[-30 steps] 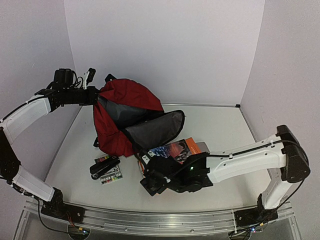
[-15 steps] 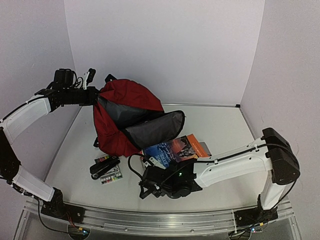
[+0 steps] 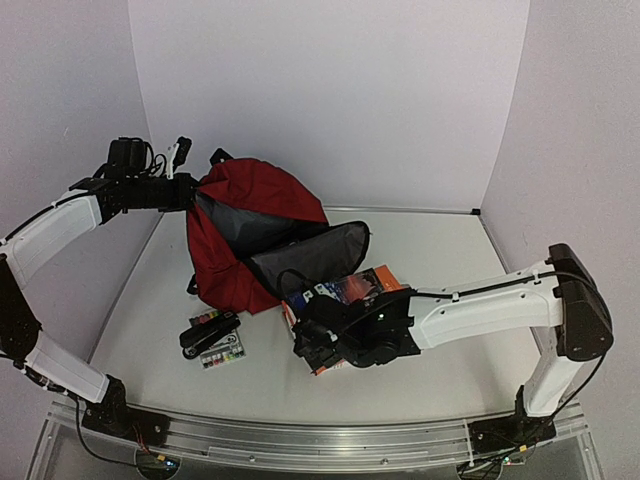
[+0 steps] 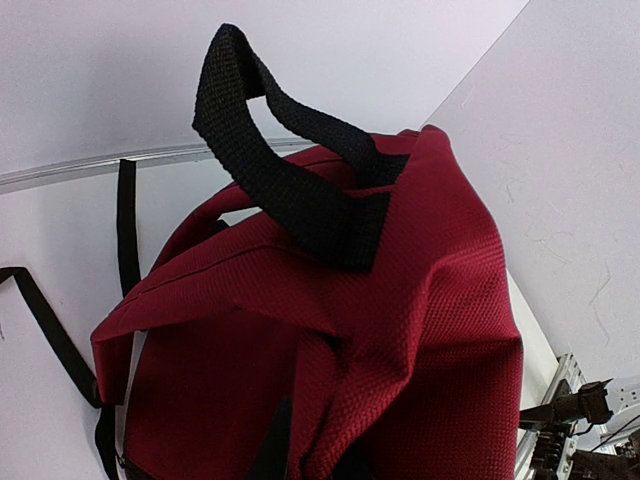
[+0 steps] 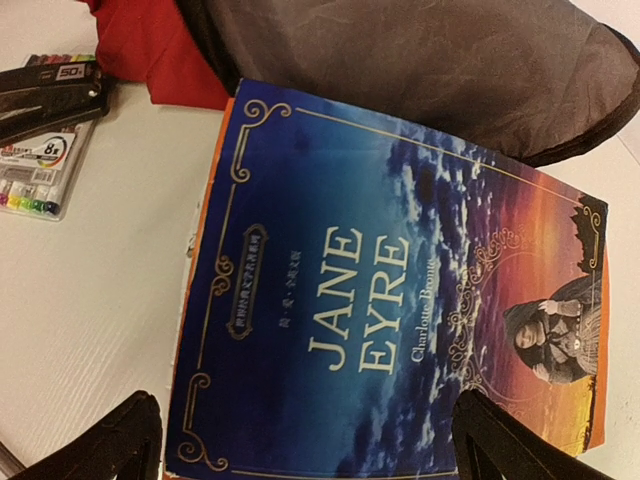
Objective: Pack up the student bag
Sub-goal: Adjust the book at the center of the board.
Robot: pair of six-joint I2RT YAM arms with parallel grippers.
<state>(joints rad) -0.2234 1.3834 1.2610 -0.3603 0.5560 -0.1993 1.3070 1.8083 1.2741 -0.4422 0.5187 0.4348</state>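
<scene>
The student bag [image 3: 240, 215], dark red with its grey-lined flap [image 3: 315, 258] lying open to the right, stands at the back left. My left gripper [image 3: 188, 192] is shut on the bag's top fabric and holds it up. In the left wrist view the red cloth [image 4: 400, 300] and the black carry handle [image 4: 290, 180] fill the frame and hide the jaws. My right gripper [image 5: 310, 462] hovers open over the near end of a "Jane Eyre" book [image 5: 380, 300], one finger [image 5: 110, 450] beside the book, the other above the cover. The book [image 3: 375, 285] lies flat just in front of the flap.
A black stapler [image 3: 208, 333] and a pack of coloured markers [image 3: 222, 352] lie on the table left of the book, in front of the bag. Black straps [image 4: 125, 230] trail behind the bag. White walls close off the back and both sides.
My right gripper has shifted a little over the book, covering most of it in the top view. The left arm and the bag have not moved.
</scene>
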